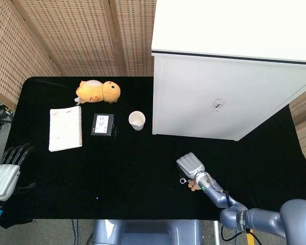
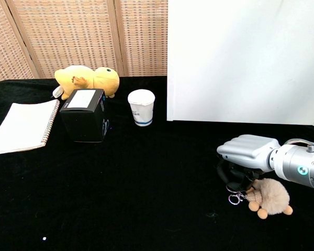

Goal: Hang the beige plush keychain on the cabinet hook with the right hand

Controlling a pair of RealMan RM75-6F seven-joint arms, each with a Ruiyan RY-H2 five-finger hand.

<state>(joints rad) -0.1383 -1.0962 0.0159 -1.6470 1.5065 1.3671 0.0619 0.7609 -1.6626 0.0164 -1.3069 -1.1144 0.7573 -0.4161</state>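
Note:
The beige plush keychain [image 2: 272, 195] lies on the black table at the front right, its metal ring [image 2: 234, 198] pointing left. My right hand [image 2: 248, 152] sits palm down over the ring end, and its dark fingers [image 2: 235, 178] curl down and pinch the clasp. In the head view the same right hand [image 1: 190, 166] covers most of the keychain [image 1: 193, 186]. The small hook [image 1: 218, 105] sticks out of the white cabinet's [image 1: 219, 76] front, well beyond the hand. My left hand [image 1: 4, 176] hangs off the table's front left corner, fingers straight and holding nothing.
A paper cup [image 2: 141, 107] stands just left of the cabinet [image 2: 240, 57]. Further left are a black box [image 2: 83, 115], a spiral notebook [image 2: 23, 125] and a yellow plush toy [image 2: 86, 78]. The black tablecloth [image 2: 146, 183] spans the table.

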